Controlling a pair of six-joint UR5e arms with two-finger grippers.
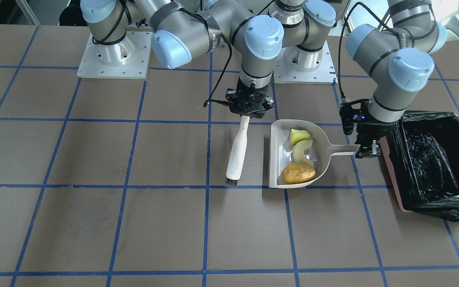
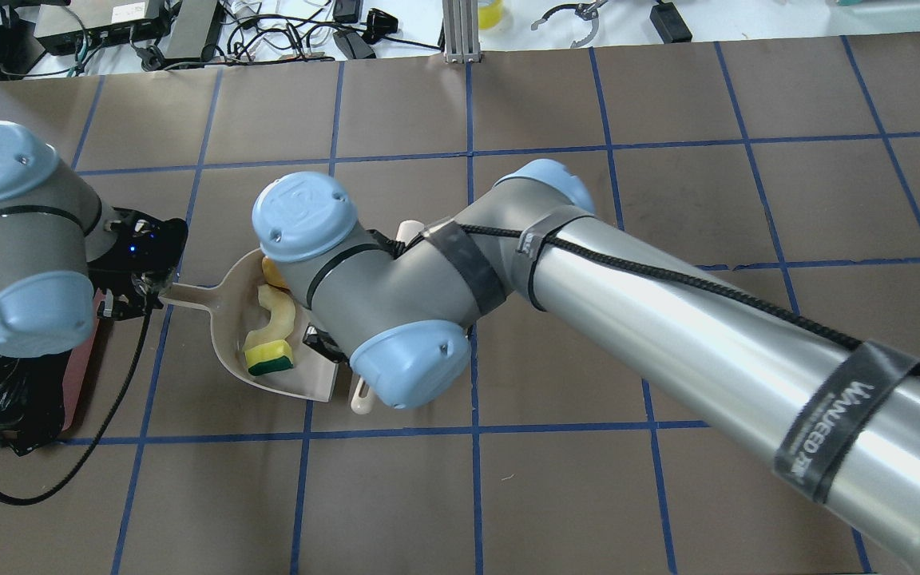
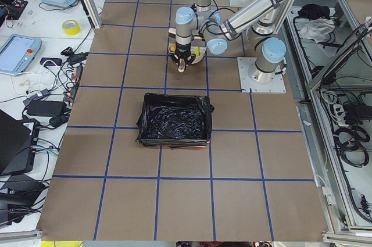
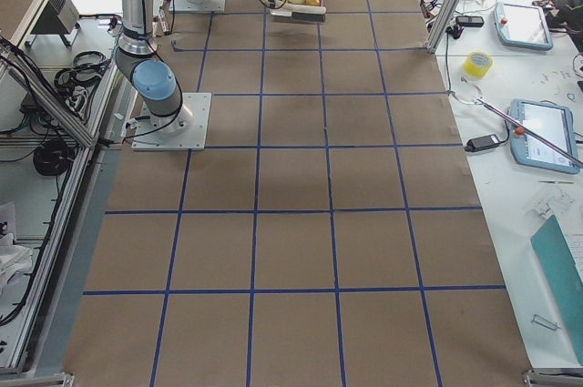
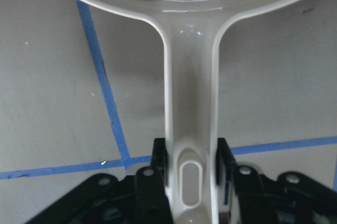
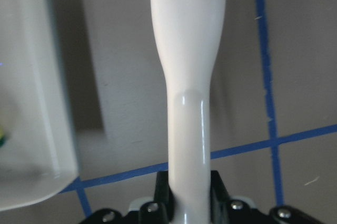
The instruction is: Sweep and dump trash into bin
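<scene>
The translucent dustpan (image 1: pixel 277 167) is held above the table and holds the trash: a yellow-green sponge wedge (image 1: pixel 299 135), a cream crescent (image 1: pixel 302 150) and an orange-brown lump (image 1: pixel 298 173). My left gripper (image 1: pixel 367 148) is shut on the dustpan's handle (image 5: pixel 190 129), as the left wrist view shows with a finger (image 5: pixel 159 161) on each side. My right gripper (image 1: pixel 248 115) is shut on a white brush (image 1: pixel 238 149) beside the pan's open edge, bristles (image 1: pixel 231 183) up above the table. The bin (image 1: pixel 432 159), lined with black plastic, stands just left of my left gripper.
My right arm (image 2: pixel 588 303) reaches across the table and hides part of the pan and brush from overhead. The arm bases (image 1: pixel 114 56) are bolted at the robot's side. Blue tape lines grid the brown table (image 1: pixel 134 231).
</scene>
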